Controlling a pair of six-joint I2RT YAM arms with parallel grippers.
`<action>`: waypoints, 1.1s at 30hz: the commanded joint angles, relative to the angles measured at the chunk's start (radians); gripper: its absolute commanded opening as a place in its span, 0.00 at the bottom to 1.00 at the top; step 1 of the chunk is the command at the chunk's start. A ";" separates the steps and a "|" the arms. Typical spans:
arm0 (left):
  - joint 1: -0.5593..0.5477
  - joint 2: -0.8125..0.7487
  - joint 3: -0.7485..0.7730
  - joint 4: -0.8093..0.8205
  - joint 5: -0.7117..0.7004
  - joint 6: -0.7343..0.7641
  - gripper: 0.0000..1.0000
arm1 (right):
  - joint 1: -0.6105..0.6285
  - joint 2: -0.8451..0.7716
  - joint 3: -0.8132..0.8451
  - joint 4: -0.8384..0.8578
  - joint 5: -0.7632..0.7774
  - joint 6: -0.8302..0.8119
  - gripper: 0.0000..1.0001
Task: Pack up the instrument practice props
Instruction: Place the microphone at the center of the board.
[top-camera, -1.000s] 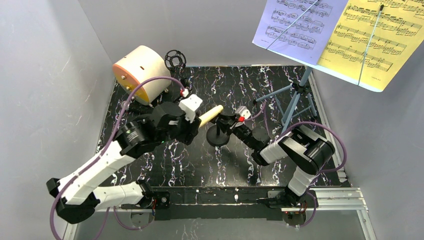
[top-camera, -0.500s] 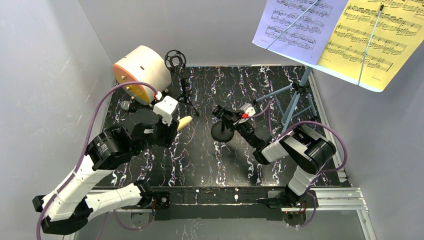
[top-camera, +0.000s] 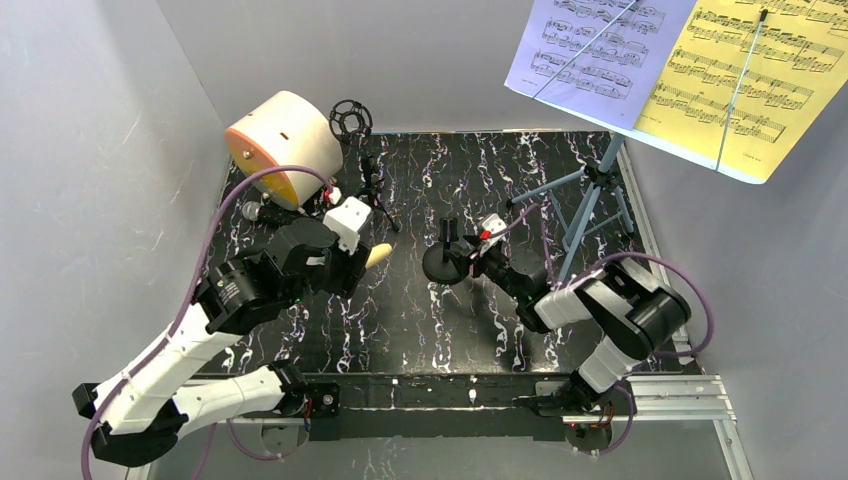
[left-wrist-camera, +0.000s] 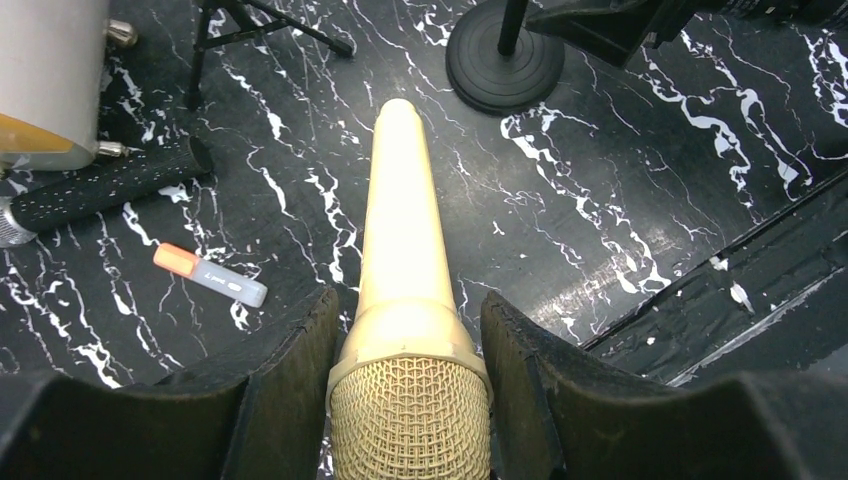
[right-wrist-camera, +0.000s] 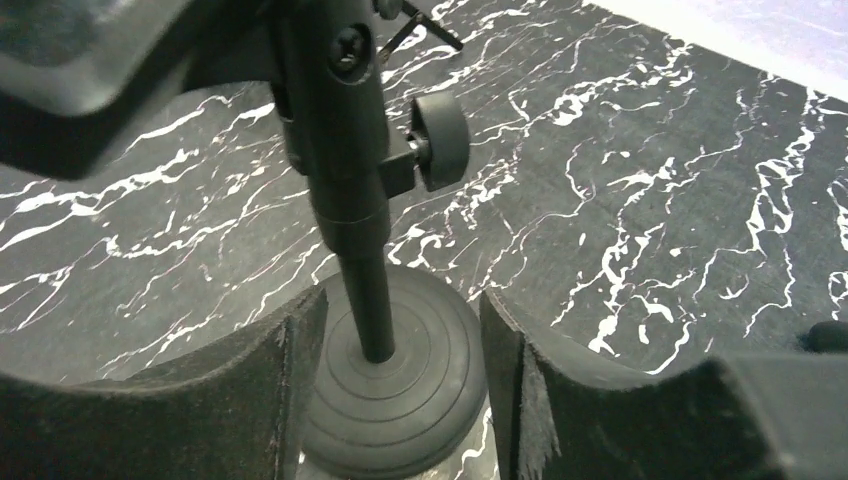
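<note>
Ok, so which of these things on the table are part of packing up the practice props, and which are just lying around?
Props to pack: cream microphone, silver-headed microphone, round-base mic pole, black tripod mic pole, blue music rack, lavender score sheet, yellow score sheet.

Just lying about: cream cylinder with orange face, small orange-and-white stick.

Tripod pole (top-camera: 376, 198) left of round-base pole (top-camera: 440, 266)

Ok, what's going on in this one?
The left gripper grips a cream tapered microphone near its mesh head, held above the black marbled table. The right gripper sits open around the black round-base mic pole, not touching it. The blue tripod music rack stands back right holding a lavender score sheet and a yellow score sheet.
</note>
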 joint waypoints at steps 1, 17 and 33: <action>0.002 0.004 -0.032 0.060 0.049 -0.009 0.00 | -0.004 -0.131 0.020 -0.149 -0.084 -0.029 0.67; 0.002 0.059 -0.173 0.263 0.304 -0.032 0.00 | 0.083 -0.557 -0.092 -0.440 -0.424 -0.114 0.74; 0.002 0.074 -0.218 0.302 0.511 -0.038 0.00 | 0.199 -0.393 -0.047 -0.351 -0.514 -0.241 0.73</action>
